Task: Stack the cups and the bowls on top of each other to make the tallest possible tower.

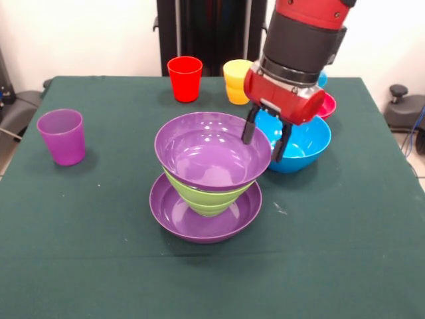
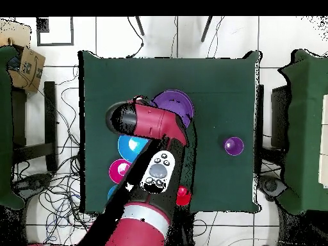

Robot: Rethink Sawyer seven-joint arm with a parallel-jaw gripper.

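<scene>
Honestly, from my seat everything on this table looks light, stiff and slick, so I would trust rims rather than smooth walls for any hold. Going left to right in the front view: the purple cup point(image 1: 61, 136) stands upright alone at the left, well apart from the rest, thin-walled and easy to pinch across its lip. The red cup point(image 1: 184, 78) and the yellow-orange cup point(image 1: 236, 81) stand side by side at the upper middle. The tower point(image 1: 207, 174) sits at centre: a shallow purple bowl point(image 1: 174, 214) at the bottom, the lime green bowl point(image 1: 202, 199) nested in it, and a deeper purple bowl point(image 1: 212, 149) on top, which looks slightly tilted; I judge glossy plastic on glossy plastic will slide if nudged. Just right of it the gripper point(image 1: 264, 137) hangs with its fingers spread and the top bowl's right rim between them, one over the inside of that bowl, the other over the blue bowl point(image 1: 302, 145), which rests on the cloth beside the tower. I'd take the blue bowl by its near rim. A red bowl point(image 1: 327, 105) peeks out behind it
</scene>
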